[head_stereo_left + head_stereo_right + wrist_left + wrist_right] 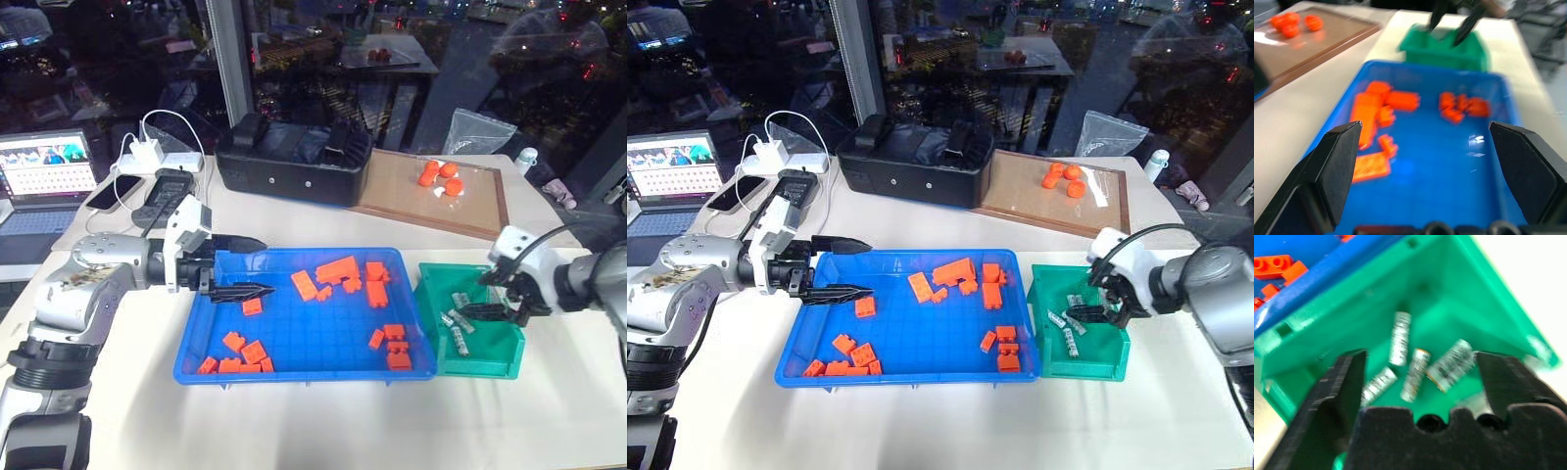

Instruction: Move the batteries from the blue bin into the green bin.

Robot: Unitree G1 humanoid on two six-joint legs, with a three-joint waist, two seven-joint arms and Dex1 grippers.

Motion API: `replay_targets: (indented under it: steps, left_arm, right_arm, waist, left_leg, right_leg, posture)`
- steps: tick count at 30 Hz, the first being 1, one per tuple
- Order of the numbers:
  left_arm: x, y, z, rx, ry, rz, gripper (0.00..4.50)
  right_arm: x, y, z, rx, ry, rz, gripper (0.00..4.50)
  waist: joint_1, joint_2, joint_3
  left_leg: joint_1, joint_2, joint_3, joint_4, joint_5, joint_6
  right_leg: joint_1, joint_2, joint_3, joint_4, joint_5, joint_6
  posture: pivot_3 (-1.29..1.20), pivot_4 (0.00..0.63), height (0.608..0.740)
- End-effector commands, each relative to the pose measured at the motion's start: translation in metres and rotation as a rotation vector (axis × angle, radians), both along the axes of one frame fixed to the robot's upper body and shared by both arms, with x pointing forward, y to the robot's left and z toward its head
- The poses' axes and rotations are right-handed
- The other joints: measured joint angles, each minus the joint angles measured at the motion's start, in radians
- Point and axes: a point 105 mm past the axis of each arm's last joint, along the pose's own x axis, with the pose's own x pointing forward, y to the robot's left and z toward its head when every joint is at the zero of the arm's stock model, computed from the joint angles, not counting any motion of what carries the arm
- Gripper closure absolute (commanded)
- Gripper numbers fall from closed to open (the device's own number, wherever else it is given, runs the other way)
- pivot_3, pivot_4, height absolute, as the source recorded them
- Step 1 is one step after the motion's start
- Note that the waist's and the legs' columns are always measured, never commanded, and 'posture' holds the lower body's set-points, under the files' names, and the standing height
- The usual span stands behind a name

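White table (294,421) carries: blue bin (294,367) at centre, green bin (490,364) touching its right side, black case (292,162), wooden tray (411,201), laptop (44,186), phone (115,192) behind.

You have open floor in the middle of the blue bin (294,364), between the orange bricks (338,271) clustered along its far side, its right wall and its near left corner. The left gripper (247,267) hangs with fingers spread over the bin's left end, so that entry is taken. The green bin (495,364) sits just beside the blue bin's right wall; the right gripper (1420,382), fingers apart, fills its mouth above the batteries (1415,374) lying on its floor. Behind both bins, the black case (292,162) and the wooden tray (392,201) block the far table.
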Motion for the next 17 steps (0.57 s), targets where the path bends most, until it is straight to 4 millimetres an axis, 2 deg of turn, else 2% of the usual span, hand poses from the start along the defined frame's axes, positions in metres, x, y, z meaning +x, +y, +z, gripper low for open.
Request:
replay_targets:
  steps: [1, 4, 7, 11, 17]
  left_arm:
    - [0.023, 0.011, 0.032, -0.075, -0.188, 0.195, 0.00]
    - [0.028, 0.021, 0.035, -0.084, -0.221, 0.280, 0.00]
    - [0.024, 0.031, 0.027, -0.095, -0.194, 0.325, 0.00]
    - [0.021, 0.038, 0.017, -0.114, -0.159, 0.369, 0.00]
    - [0.019, 0.036, 0.005, -0.156, -0.019, 0.336, 0.00]
  right_arm:
    - [0.008, -0.002, 0.051, 0.125, -0.212, 0.012, 0.02]
    - [0.008, 0.007, 0.090, 0.336, -0.481, 0.082, 0.02]
    - [-0.001, 0.005, 0.084, 0.425, -0.466, 0.057, 0.02]
    - [-0.008, 0.003, 0.071, 0.452, -0.430, 0.020, 0.02]
    - [-0.004, -0.001, 0.059, 0.449, -0.403, -0.038, 0.02]
  waist:
    - [0.000, 0.000, 0.000]
    - [-0.004, -0.001, 0.000]
    - [-0.005, 0.000, 0.000]
    - [-0.001, 0.000, 0.000]
    - [0.002, 0.000, 0.000]
  left_leg:
    - [0.000, 0.000, 0.000, 0.000, 0.000, 0.000]
    - [0.000, 0.001, -0.001, 0.000, 0.000, 0.001]
    - [0.000, 0.000, -0.002, -0.001, -0.001, 0.001]
    - [0.000, 0.000, -0.001, -0.001, -0.002, 0.001]
    - [0.000, 0.000, -0.001, 0.002, -0.002, 0.001]
  right_leg:
    - [0.001, 0.000, 0.000, -0.001, 0.000, 0.000]
    - [0.002, 0.001, -0.001, -0.004, 0.002, 0.002]
    - [0.003, 0.001, 0.000, -0.004, 0.002, 0.002]
    - [0.003, 0.000, -0.001, -0.005, 0.002, 0.003]
    - [0.004, -0.001, 0.000, -0.005, 0.003, 0.004]
  posture:
    - [0.00, 0.150, 0.735]
    - [0.00, 0.150, 0.735]
    - [0.00, 0.150, 0.735]
    - [0.00, 0.150, 0.735]
    - [0.00, 0.150, 0.735]
